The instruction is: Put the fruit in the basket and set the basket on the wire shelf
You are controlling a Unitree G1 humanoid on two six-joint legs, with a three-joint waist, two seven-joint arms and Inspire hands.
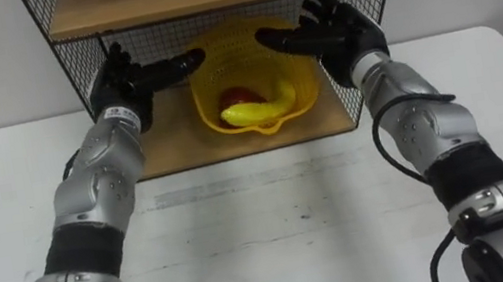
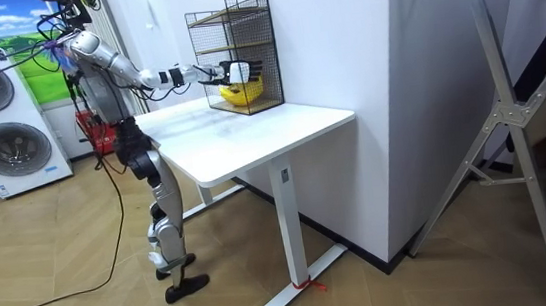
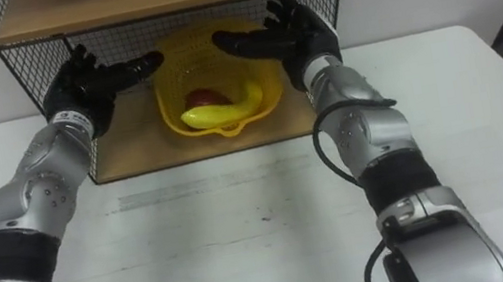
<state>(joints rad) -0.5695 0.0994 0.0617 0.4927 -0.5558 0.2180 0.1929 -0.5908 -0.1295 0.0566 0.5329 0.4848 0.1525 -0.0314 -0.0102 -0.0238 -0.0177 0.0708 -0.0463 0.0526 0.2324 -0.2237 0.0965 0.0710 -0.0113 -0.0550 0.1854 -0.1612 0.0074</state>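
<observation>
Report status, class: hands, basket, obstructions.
Left hand and right hand open, flanking basket. Basket on wire shelf, banana and red fruit inside. Nothing in the way.

- Between the matt black left robot hand and right robot hand, the basket is glossy yellow plastic lattice.
- In it, the banana is smooth-skinned and the red fruit slightly shiny.
- The wire shelf around both hands is thin black metal mesh with matt wooden boards.
- Beneath the hands, the tabletop is smooth and white with a faint sheen.

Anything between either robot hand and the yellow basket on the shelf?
Nothing visible. The yellow plastic basket rests on the black wire shelf's wooden board; left robot hand and right robot hand flank its rim, open.
</observation>
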